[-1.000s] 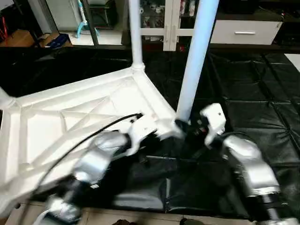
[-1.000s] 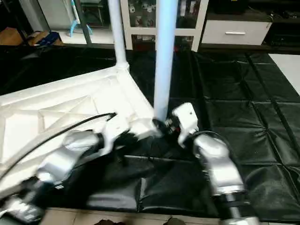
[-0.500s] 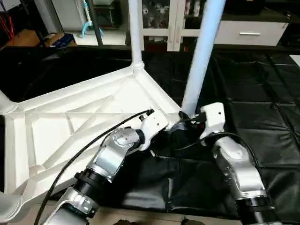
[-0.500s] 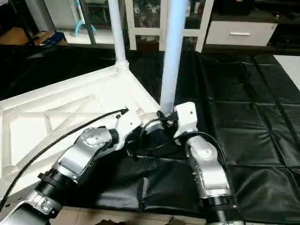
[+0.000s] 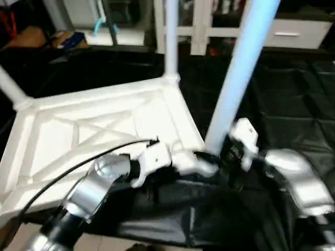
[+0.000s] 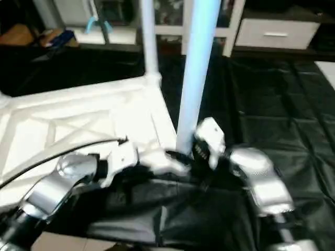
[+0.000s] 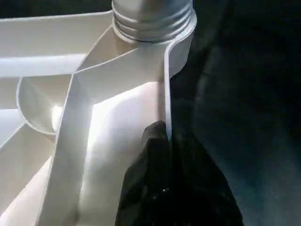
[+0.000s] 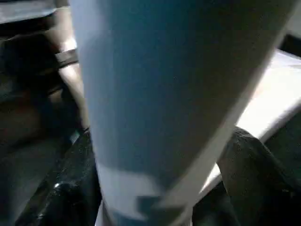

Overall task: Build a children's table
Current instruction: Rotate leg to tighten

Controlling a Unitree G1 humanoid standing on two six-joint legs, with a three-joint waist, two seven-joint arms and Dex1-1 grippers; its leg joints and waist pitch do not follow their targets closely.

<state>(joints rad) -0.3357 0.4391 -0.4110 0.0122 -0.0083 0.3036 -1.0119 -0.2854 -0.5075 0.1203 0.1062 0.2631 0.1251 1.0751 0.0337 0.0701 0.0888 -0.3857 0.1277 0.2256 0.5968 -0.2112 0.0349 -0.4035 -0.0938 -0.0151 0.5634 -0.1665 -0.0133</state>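
At the near right corner of the upturned tabletop (image 5: pixel 99 125), the left end effector (image 7: pixel 167 141) is clenched on the thin side rim, one black finger on each face of the wall just below the corner socket (image 7: pixel 153 21), pinning that corner down. Beside it, the right end effector (image 8: pixel 155 188) straddles the base of the near leg (image 5: pixel 238 73): a dark finger (image 8: pixel 256 174) shows on either side of the pale tube, but whether they press on it or stand clear I cannot tell. That leg rises out of the corner socket, leaning a little to the right, so it looks entered but perhaps not driven fully home. Further out, a second leg (image 5: pixel 170 36) stands upright in the far corner, and a third leg (image 5: pixel 10 86) shows at the far left corner. The tabletop lies ribbed side up on the black padded floor mat (image 5: pixel 293 94), with white cabinets (image 5: pixel 282 36) beyond. The step in hand appears to be seating this near leg. The next move probably calls for keeping the rim pinned while the leg is straightened and pushed or twisted down until it sits firm.
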